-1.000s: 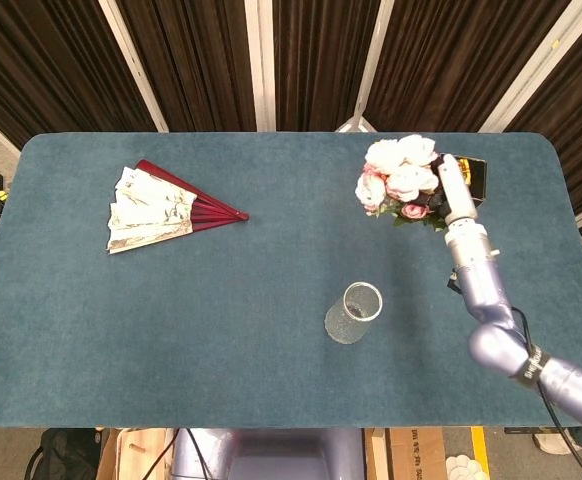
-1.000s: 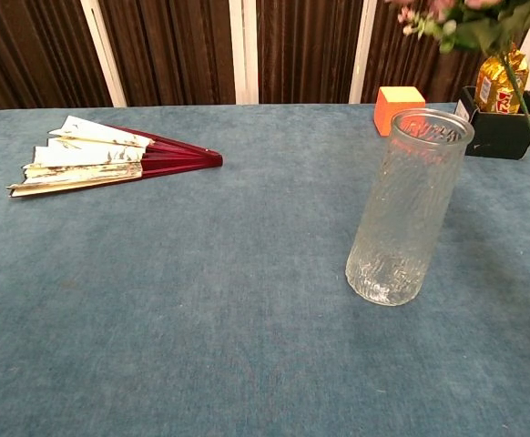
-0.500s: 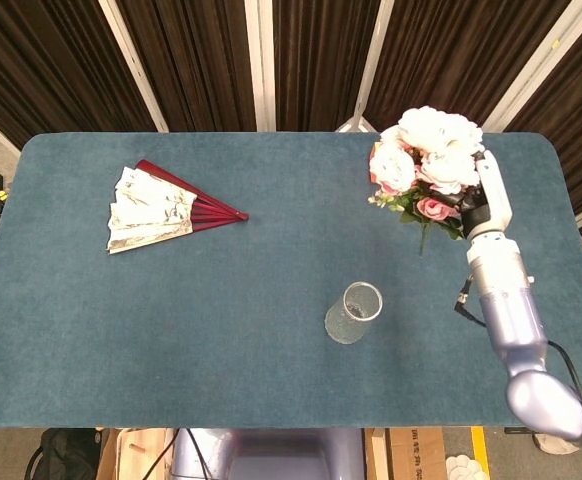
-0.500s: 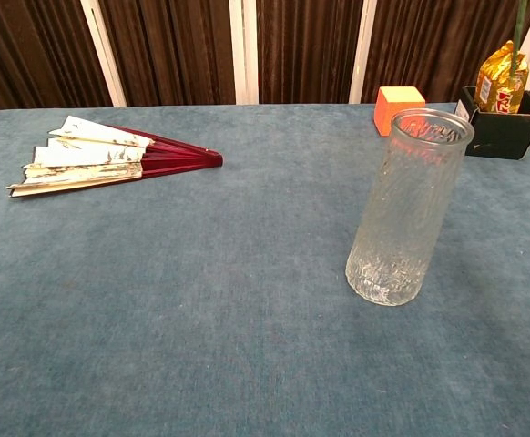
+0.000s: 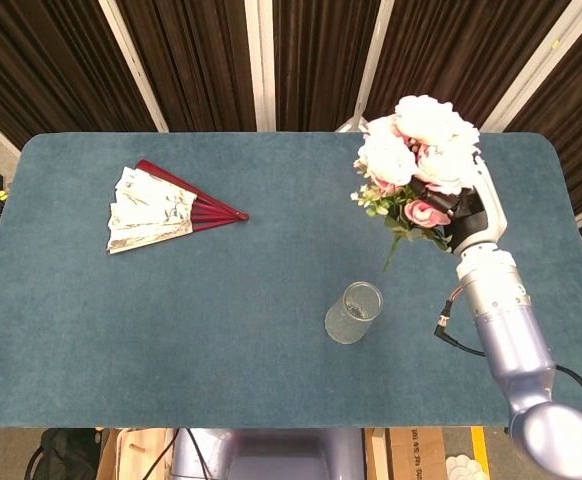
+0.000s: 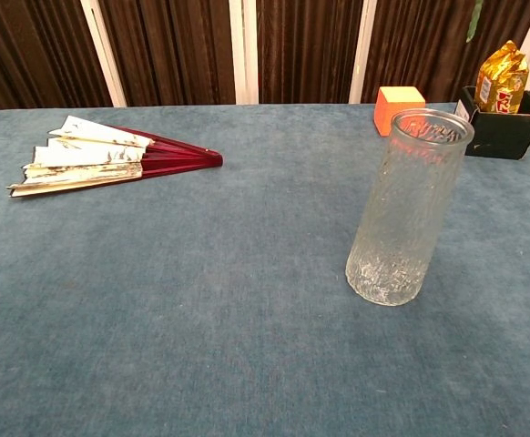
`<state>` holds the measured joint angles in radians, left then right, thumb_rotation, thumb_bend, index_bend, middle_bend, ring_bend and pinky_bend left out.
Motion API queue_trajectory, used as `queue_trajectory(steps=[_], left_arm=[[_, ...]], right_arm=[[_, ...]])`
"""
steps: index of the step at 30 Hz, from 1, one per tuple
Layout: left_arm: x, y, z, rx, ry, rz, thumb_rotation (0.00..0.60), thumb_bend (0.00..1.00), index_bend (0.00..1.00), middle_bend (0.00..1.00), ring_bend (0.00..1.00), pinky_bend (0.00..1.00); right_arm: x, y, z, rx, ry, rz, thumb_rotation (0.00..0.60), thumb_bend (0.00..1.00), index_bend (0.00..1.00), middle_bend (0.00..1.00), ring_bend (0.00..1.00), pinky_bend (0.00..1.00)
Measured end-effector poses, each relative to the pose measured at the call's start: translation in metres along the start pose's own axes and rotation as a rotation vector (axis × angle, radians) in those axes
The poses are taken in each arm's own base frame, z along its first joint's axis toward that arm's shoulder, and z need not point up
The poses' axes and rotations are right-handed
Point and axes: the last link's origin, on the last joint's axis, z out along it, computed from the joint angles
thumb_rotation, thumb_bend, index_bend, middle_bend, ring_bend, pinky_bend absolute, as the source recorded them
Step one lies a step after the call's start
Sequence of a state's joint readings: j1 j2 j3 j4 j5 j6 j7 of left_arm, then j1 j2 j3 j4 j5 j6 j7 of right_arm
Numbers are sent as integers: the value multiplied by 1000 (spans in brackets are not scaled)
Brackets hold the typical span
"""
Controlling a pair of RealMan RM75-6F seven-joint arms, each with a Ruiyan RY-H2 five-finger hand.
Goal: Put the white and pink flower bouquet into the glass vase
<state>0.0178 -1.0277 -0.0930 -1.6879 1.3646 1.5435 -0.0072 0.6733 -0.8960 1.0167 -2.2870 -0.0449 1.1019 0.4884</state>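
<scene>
My right hand (image 5: 476, 210) holds the white and pink flower bouquet (image 5: 416, 165) high above the table, blooms up and green stems pointing down-left toward the glass vase (image 5: 352, 313). In the head view the stem tips hang a little up and right of the vase's rim. The vase (image 6: 409, 208) stands upright and empty in the chest view, where only a sliver of green stem (image 6: 474, 18) shows at the top edge. Only the tip of my left hand is visible, at the left edge of the head view.
A folded paper fan (image 5: 161, 208) with red ribs lies at the far left of the blue table (image 5: 221, 330). An orange cube (image 6: 399, 107) and a black box holding a gold packet (image 6: 502, 86) stand at the back right.
My right hand has lifted the bouquet higher and carried it left and nearer, toward the vase. In the chest view the stem has shifted left at the top edge.
</scene>
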Motion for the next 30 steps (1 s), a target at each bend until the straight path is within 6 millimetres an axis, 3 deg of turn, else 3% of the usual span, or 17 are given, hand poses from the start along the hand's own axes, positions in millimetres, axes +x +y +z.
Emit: queue_trajectory(steps=[15,30], left_arm=[[2,-2,0,3,5,-6,600,250,112,0,0,30],[3,-4,0,12,18,-3,600,249,115,0,0,30]], right_arm=[[-9,41,-13,-67,-60,48,600,520,667,571,505,137],[-6,71,-4,-78,-50,71,600,526,672,571,502,137]])
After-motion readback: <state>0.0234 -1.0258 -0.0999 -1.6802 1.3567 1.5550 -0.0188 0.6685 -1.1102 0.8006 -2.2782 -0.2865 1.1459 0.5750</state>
